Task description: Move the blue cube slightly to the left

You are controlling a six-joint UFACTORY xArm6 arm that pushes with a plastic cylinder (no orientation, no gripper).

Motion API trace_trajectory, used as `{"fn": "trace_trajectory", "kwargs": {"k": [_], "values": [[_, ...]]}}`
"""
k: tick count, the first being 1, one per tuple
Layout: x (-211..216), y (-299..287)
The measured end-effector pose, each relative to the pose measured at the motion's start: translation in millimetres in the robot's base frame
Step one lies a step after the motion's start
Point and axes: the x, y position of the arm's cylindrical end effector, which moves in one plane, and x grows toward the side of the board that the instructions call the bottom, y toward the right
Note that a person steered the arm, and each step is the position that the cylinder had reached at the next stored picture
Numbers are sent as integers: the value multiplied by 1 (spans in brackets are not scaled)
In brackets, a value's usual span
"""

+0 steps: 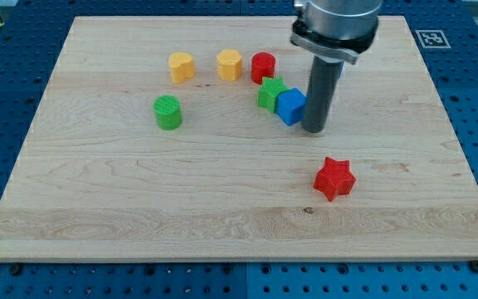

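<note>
The wooden surface (222, 191) carries eight blocks. The arm comes down from the view's top, cut off there; no hand shows, only the rod. My tip (314, 129) stands touching the blue cube (290, 106) on its right. Two green blocks, two red, two yellow, two blue

Pale matt wood board (222, 183); ridged plastic blue cube (290, 106).

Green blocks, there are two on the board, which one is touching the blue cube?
The green block at the view's right, pressed against the blue cube. The other, a green cylinder, stands alone at the view's left.
</note>
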Motion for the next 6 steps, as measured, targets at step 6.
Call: {"fn": "trace_trajectory", "kwargs": {"k": [6], "values": [[-26, -51]]}}
